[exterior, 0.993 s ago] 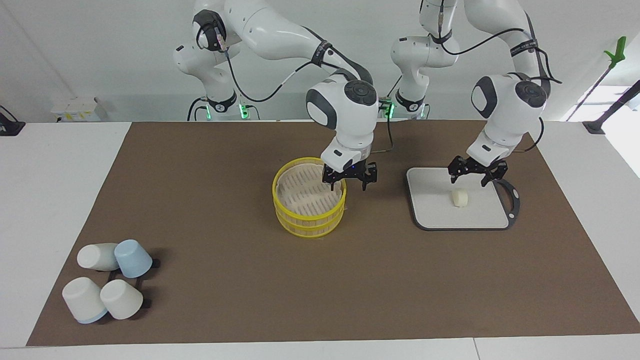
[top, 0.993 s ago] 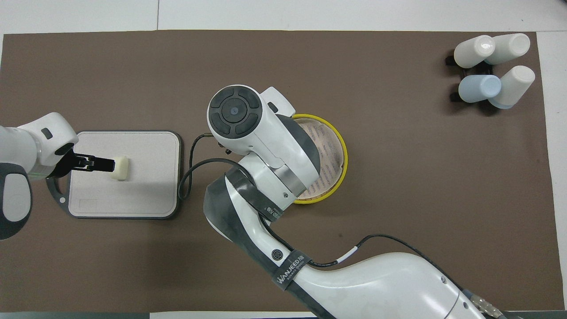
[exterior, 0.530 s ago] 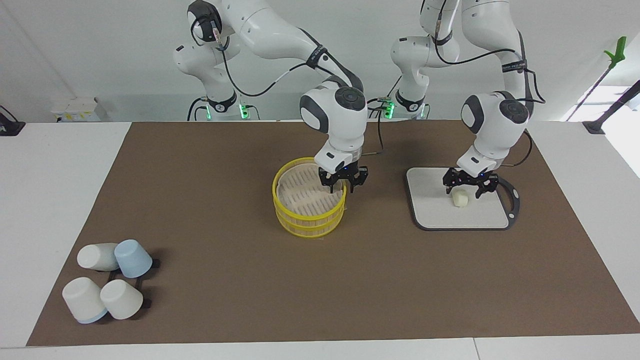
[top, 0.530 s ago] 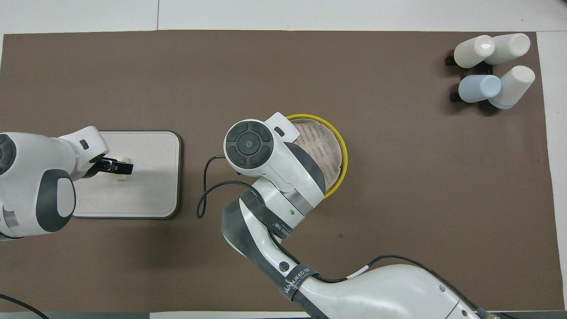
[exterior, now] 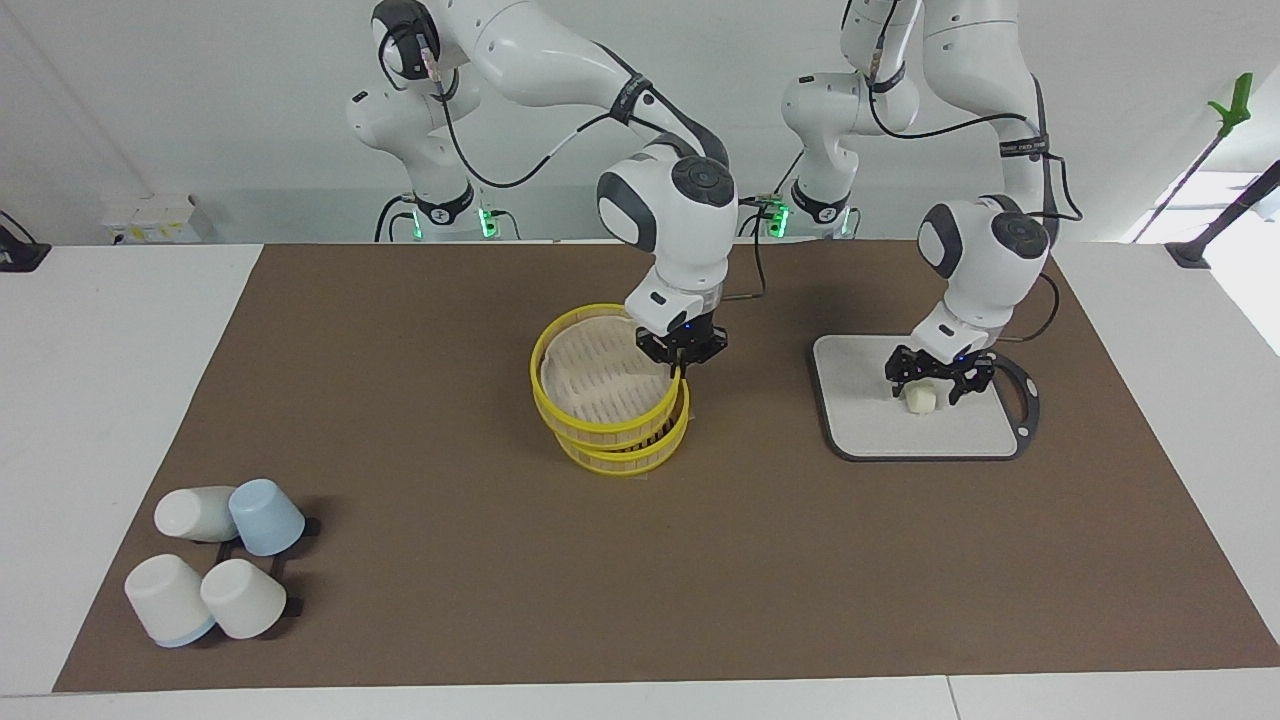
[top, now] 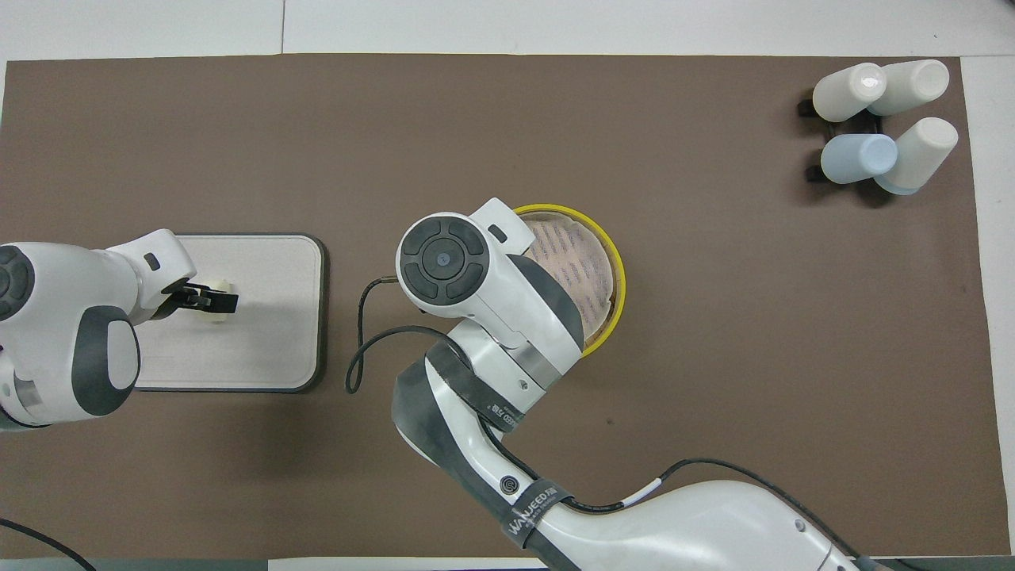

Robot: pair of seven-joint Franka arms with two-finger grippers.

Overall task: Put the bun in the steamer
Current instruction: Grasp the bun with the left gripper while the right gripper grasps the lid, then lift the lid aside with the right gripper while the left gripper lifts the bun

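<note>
The bun, a small cream lump, lies on the grey square board. My left gripper is low over it, open, with a finger on either side of the bun. In the overhead view this gripper covers most of the bun. The yellow-rimmed steamer stands mid-table as two tiers. My right gripper is shut on the rim of the upper tier, which is lifted and tilted off the lower tier. From above, the right wrist hides that gripper and part of the steamer.
Several white and blue cups lie on a black rack at the right arm's end of the table, farthest from the robots; they also show in the overhead view. A brown mat covers the table.
The left gripper has come down around the bun. The right gripper has closed on the steamer's rim and raised the upper tier, shifting it toward the right arm's end.
</note>
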